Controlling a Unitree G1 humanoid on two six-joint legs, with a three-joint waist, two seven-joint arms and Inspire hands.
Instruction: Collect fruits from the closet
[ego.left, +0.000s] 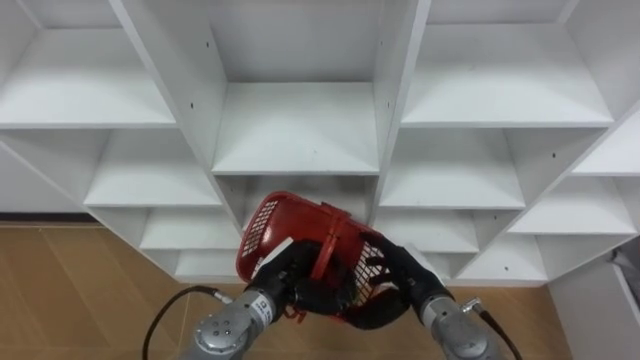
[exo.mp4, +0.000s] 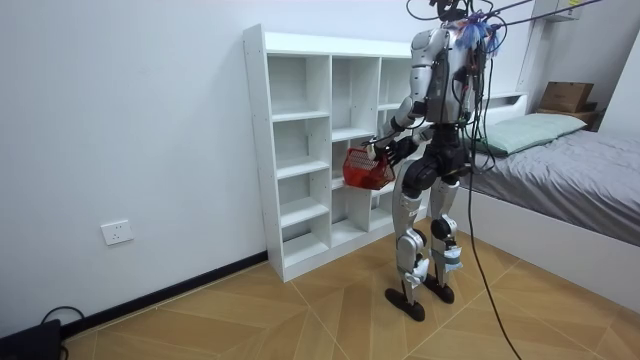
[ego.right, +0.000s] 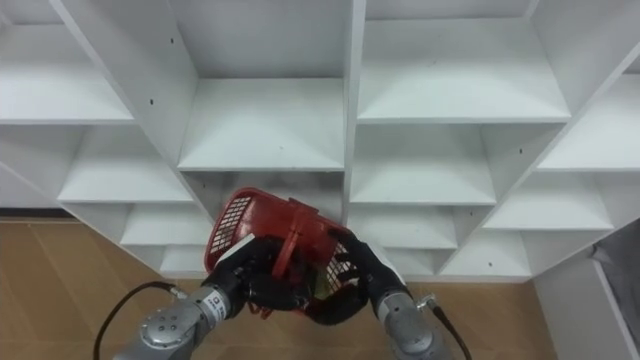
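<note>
I hold a red plastic basket (ego.left: 300, 232) in front of me, tilted, with its handle (ego.left: 328, 245) folded across the top. My left hand (ego.left: 283, 280) is shut on its left side, dark fingers curled round the rim. My right hand (ego.left: 392, 283) is open against the right side, at the lattice wall. What lies inside the basket is hidden. In the room view I stand upright facing the white closet (exo.mp4: 300, 150), with the basket (exo.mp4: 366, 168) at waist height before a middle column. The closet's shelves (ego.left: 295, 125) in front of me are bare, and I see no fruit on them.
The closet has four columns of open shelves divided by white uprights (ego.left: 395, 90). Wooden floor (ego.left: 70, 290) lies below on the left. Behind me in the room view stands a bed (exo.mp4: 570, 170) with a cardboard box (exo.mp4: 565, 96) on its headboard shelf.
</note>
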